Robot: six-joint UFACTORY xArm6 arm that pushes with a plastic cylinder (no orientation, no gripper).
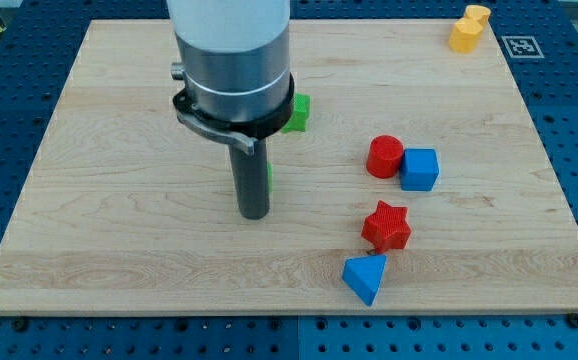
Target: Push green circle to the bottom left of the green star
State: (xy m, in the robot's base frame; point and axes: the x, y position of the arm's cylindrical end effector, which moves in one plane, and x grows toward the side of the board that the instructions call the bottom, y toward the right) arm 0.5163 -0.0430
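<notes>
My tip (255, 214) rested on the board (119, 250), left of centre and a little toward the near edge. The arm carried no pincer, only the dark rod (250, 180), so there was nothing to be wide, narrow or holding.

A thin sliver of green (269, 172) showed at the rod's right edge, just above the tip; most of that block was hidden behind the rod, so I could not tell its shape, nor whether the rod touched it. A second green block (296, 114) peeked out farther back and to the right, beside the arm's grey collar (234, 95); it too was partly covered, and its shape was unclear. Which of the two was the circle and which the star could not be told.

To the right, well apart from the tip, a red cylinder (384, 157) stood touching a blue cube (420, 169). Nearer, a red star (386, 226) sat just above a blue triangle (366, 277), the two almost touching. A yellow block (470, 28) lay at the far right corner.
</notes>
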